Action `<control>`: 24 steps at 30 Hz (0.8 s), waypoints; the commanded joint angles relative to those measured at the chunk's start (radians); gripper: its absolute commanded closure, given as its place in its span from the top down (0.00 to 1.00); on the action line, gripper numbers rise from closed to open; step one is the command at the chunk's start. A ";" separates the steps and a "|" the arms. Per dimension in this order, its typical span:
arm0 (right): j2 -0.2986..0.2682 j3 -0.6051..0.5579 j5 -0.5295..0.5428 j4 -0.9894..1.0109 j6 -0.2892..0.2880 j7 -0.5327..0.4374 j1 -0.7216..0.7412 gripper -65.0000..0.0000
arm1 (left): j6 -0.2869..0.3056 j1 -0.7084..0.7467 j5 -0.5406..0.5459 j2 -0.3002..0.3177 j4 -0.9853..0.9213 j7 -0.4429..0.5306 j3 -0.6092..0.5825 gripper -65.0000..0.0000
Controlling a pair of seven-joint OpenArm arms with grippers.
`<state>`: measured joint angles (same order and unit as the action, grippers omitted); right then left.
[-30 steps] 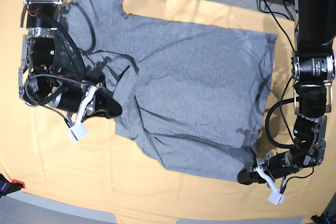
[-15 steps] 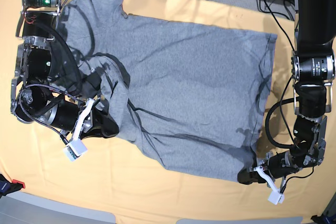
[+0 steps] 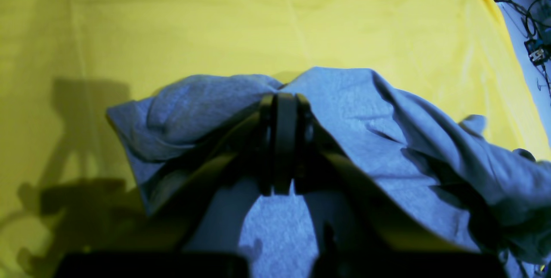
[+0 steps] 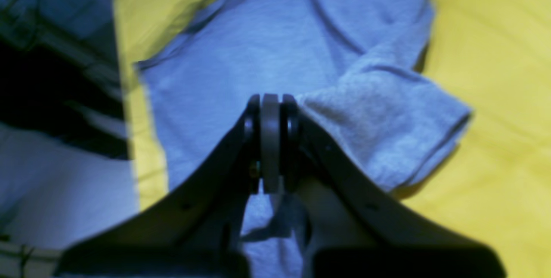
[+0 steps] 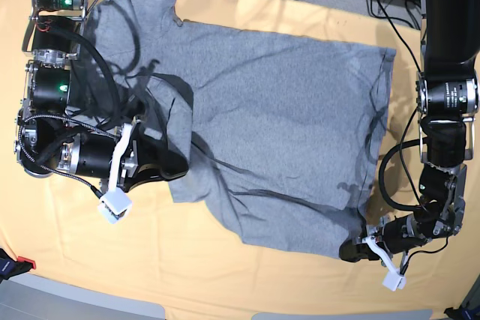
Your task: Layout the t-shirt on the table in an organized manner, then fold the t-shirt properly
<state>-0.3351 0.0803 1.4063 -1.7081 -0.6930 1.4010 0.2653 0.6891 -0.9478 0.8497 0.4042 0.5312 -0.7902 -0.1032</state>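
Risk noted: both pincers clamped cloth, my right pincer [image 4: 270,110] on the t-shirt [image 5: 285,133] sleeve, left pincer [image 3: 284,106] on hem; uneven pulling could bunch it across the bench [image 5: 225,275].

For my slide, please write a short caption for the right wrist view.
Right gripper shut on a folded sleeve of the grey t-shirt, above the yellow table.

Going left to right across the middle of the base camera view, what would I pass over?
Bare pale yellow-orange cloth of the table → right gripper, shut on the sleeve area → heather-grey cotton t-shirt spread plain side up → black left arm, its left gripper shut on the t-shirt's lower corner.
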 commanded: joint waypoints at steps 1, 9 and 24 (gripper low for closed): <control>-0.009 0.005 0.062 -0.019 -0.005 -0.005 0.025 0.00 | 0.007 -0.044 0.024 0.008 0.017 0.019 0.006 0.00; -0.009 -0.041 0.077 -0.019 -0.005 -0.005 -0.014 0.37 | 0.007 -0.044 0.024 0.008 0.016 0.018 0.006 0.00; -0.009 -0.053 -0.273 -0.017 -0.005 -0.133 -0.038 0.63 | 0.007 -0.044 0.024 0.009 0.017 0.010 0.006 0.00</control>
<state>-0.3344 0.0208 1.1099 -1.7100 -0.6930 1.2827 0.2058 0.6891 -0.9482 0.8497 0.4042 0.5312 -0.8047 -0.1032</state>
